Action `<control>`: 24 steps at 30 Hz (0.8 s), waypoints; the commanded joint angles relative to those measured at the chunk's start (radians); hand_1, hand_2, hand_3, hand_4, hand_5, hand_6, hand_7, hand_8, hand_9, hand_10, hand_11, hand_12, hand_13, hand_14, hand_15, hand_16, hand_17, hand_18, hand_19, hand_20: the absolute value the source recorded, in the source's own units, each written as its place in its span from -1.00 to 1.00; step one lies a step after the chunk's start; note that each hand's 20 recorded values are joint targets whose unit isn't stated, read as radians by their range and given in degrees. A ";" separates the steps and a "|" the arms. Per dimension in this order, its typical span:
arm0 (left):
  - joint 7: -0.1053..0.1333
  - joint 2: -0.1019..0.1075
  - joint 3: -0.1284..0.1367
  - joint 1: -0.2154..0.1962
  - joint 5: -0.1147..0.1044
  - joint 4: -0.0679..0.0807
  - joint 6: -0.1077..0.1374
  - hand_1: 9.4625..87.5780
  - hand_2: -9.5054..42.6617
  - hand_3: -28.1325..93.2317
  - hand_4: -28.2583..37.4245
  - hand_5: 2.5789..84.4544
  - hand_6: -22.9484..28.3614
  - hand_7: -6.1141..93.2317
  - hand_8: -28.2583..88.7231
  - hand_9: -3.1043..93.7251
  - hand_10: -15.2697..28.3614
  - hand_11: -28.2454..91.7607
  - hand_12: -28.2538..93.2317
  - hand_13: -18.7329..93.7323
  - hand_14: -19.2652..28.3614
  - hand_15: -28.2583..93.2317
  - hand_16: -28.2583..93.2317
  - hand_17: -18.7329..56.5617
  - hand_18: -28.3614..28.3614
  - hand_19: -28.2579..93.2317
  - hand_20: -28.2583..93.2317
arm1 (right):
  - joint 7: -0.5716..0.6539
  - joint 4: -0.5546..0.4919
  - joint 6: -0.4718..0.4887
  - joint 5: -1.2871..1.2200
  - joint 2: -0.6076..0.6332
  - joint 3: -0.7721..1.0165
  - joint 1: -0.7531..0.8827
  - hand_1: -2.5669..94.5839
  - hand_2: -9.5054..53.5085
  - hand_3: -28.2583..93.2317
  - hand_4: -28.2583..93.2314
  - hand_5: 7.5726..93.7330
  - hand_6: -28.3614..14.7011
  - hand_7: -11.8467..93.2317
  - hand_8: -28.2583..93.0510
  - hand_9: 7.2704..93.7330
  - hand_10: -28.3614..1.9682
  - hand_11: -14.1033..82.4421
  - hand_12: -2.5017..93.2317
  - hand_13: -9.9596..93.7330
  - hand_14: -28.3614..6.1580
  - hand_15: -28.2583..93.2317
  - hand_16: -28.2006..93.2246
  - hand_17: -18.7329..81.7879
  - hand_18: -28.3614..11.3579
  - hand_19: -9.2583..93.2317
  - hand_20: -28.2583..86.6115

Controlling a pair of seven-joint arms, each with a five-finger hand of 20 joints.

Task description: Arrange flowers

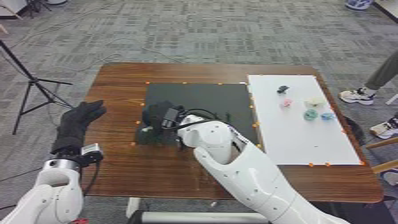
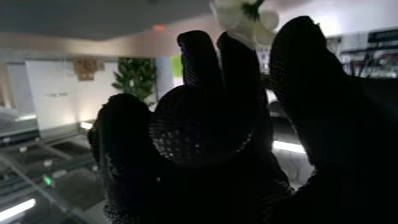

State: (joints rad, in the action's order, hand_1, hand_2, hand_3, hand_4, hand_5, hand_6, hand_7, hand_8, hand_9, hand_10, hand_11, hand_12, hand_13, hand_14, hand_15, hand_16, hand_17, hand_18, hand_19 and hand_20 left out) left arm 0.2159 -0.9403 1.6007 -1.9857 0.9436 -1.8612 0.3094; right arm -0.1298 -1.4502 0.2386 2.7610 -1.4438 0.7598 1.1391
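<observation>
Near tripod (image 1: 33, 79), left hand (image 1: 81, 115) relaxed; over black mat (image 1: 204, 95), right hand (image 1: 157, 114) reaches for flower (image 2: 233, 18)

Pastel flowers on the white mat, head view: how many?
4: pink flower at left, cream flower to its right, green flower nearer the robot than cream, blue flower right of green. Overlap could hide more.

Is a brown wooden desk (image 1: 115, 170), bearing a black mat (image 1: 195, 92). Also bears a white sheet (image 1: 302, 135) just right of the mat and small orange markers (image 1: 185, 83) along its edges.
</observation>
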 commanded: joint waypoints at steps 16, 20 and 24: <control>-0.003 -0.008 -0.002 0.004 0.004 -0.012 -0.013 -0.80 -0.38 0.60 -1.00 0.17 0.07 -0.56 -0.65 0.13 0.37 -0.18 -0.36 -0.02 0.49 -0.28 -0.57 -0.39 0.32 -0.49 -0.31 | 0.071 -0.046 -0.004 -0.086 0.031 -0.025 -0.074 -0.25 -0.81 0.59 -0.82 0.19 0.39 -0.35 -0.76 0.21 0.20 -0.54 -0.75 0.94 0.60 0.50 -0.03 0.62 -0.30 1.00 0.56; 0.000 -0.011 0.002 -0.006 0.003 -0.016 -0.013 -0.80 -0.38 0.61 -1.00 0.17 0.07 -0.56 -0.65 0.13 0.37 -0.18 -0.36 -0.02 0.49 -0.28 -0.57 -0.39 0.32 -0.49 -0.31 | 0.078 -0.063 -0.002 -0.113 0.039 -0.011 -0.077 -0.25 -0.82 0.59 -0.82 0.18 0.39 -0.35 -0.76 0.19 0.19 -0.55 -0.75 0.94 0.60 0.50 -0.03 0.62 -0.29 1.00 0.55; 0.005 -0.011 0.010 -0.018 0.002 -0.023 -0.008 -0.80 -0.38 0.61 -1.00 0.17 0.07 -0.56 -0.65 0.13 0.36 -0.18 -0.36 -0.02 0.49 -0.28 -0.57 -0.39 0.32 -0.49 -0.31 | 0.106 -0.131 -0.036 -0.196 0.096 -0.001 -0.092 -0.25 -0.82 0.60 -0.82 0.13 0.37 -0.34 -0.75 0.17 0.17 -0.55 -0.74 0.91 0.58 0.50 -0.03 0.58 -0.30 1.00 0.53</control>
State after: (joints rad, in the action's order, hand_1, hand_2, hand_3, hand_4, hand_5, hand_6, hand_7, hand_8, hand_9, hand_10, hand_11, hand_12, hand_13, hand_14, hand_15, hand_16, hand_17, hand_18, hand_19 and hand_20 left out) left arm 0.2163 -0.9412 1.6009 -1.9829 0.9441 -1.8680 0.3045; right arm -0.0637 -1.4944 0.2450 2.6531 -1.4105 0.7357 1.0803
